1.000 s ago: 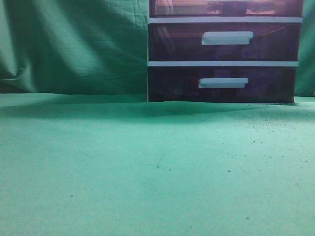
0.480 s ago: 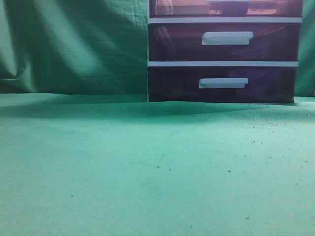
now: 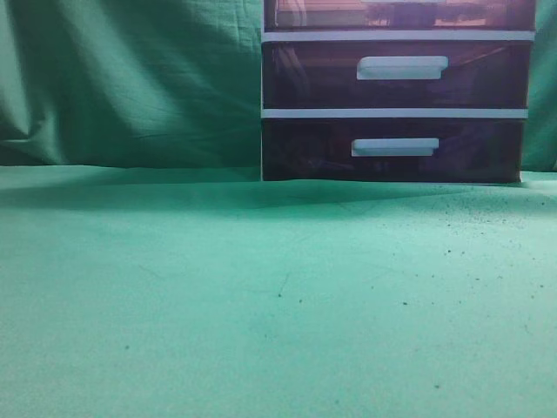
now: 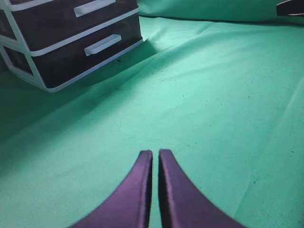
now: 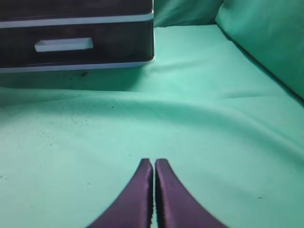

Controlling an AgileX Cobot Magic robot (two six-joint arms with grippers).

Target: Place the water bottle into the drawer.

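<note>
The white-framed three-drawer unit (image 3: 396,111) stands at the back right of the green cloth. Its top drawer (image 3: 400,14), lighter and pinkish-brown, is cut off by the top edge of the exterior view. I see no water bottle on the cloth in any view; whether it lies in that drawer cannot be told. My left gripper (image 4: 155,153) is shut and empty, low over the cloth, with the unit (image 4: 71,42) far ahead on its left. My right gripper (image 5: 154,161) is shut and empty, with the unit's bottom drawer (image 5: 76,45) ahead on its left. Neither gripper shows in the exterior view.
Two darker purple-brown drawers with white bar handles (image 3: 402,67) (image 3: 394,147) sit under the top drawer. Green cloth covers the table (image 3: 261,287) and hangs as a backdrop (image 3: 130,78). Cloth folds rise at the right in the right wrist view (image 5: 266,42).
Light and dark shapes seen through the top drawer have shifted a little. Nothing else has moved.
</note>
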